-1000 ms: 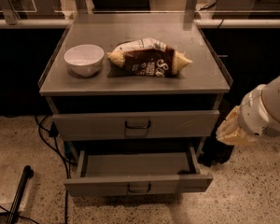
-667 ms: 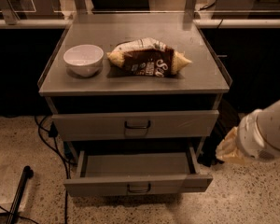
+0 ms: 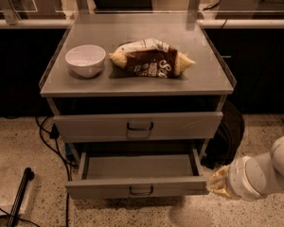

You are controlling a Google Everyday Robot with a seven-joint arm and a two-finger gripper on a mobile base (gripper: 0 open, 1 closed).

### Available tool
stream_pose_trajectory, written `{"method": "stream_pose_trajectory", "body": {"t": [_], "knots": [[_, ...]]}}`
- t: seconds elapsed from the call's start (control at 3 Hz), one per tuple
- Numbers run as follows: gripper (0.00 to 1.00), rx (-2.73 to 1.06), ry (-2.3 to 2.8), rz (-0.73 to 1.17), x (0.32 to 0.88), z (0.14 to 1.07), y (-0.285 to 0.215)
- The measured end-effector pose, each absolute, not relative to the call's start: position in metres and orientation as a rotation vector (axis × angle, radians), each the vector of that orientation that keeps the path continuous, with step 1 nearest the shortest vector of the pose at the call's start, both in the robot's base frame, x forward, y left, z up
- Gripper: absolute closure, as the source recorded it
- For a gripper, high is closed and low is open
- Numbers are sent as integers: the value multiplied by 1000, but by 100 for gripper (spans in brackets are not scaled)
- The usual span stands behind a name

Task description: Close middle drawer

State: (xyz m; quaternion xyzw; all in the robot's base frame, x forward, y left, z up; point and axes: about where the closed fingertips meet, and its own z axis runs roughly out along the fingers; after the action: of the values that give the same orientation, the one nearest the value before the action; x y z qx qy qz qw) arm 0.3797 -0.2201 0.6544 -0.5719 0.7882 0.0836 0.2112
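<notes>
The middle drawer (image 3: 104,188) of the grey metal cabinet (image 3: 132,86) stands pulled far out, its inside empty, with a small dark loop handle (image 3: 142,191) on its flat front. The drawer above it (image 3: 180,125) sits slightly forward of the cabinet body. My gripper (image 3: 219,182) is low at the right, just beside the right end of the middle drawer's front, at about the height of that front. The white arm (image 3: 265,171) behind it runs off the right edge. No third drawer shows.
A white bowl (image 3: 85,59) and a brown chip bag (image 3: 151,57) lie on the cabinet top. Black cables (image 3: 47,136) and a black pole (image 3: 19,195) are on the speckled floor at the left. A dark object (image 3: 229,131) stands right of the cabinet.
My arm has moved down and to the left, bringing the gripper from beside the upper drawer down to the right end of the middle drawer's front. The drawers have not moved.
</notes>
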Motion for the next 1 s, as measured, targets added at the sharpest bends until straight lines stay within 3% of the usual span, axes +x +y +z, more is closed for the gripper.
{"method": "stream_pose_trajectory", "body": {"t": [0.33,1.0], "knots": [[100,-1609,2137,387,380,586,-202],[100,-1601,2154,464,372,557,-198]]}}
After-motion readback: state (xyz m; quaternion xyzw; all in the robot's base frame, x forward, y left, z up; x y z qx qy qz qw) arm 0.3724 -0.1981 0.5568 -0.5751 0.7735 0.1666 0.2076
